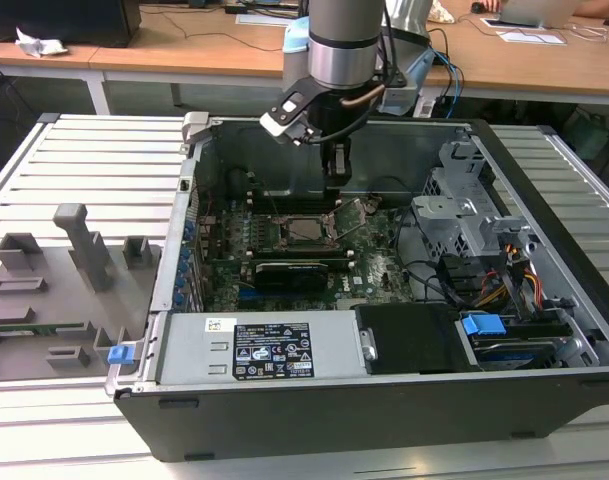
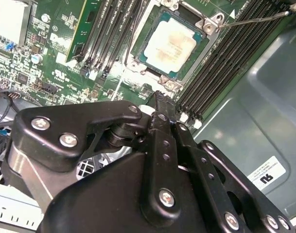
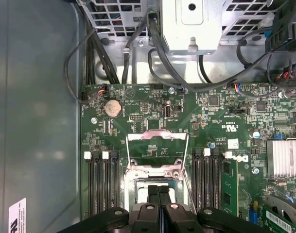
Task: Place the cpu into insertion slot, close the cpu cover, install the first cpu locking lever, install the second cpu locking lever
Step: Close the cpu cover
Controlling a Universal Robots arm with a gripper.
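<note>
Arm hangs over the open PC case (image 1: 314, 425) on the slatted bench (image 1: 84, 150). Gripper (image 1: 336, 178) sits just above the motherboard, nr the far wall of the case. In both wrist views the gripper (image 3: 159, 189) (image 2: 160, 97) has its fingers (image 3: 153, 194) pressed tight together, w/ nothing held btwn them.

The cpu (image 2: 173, 42) lies flat in the insertion slot (image 3: 130, 187), pale metal top up, apart from the fingers. In the exterior view the cpu (image 1: 306, 231) is just in front of and below the gripper.

The cpu cover (image 3: 157, 134) is swung open, board visible thru its window. A thin locking lever (image 2: 254, 19) sticks out over the memory slots (image 3: 101, 184), not latched.
</note>
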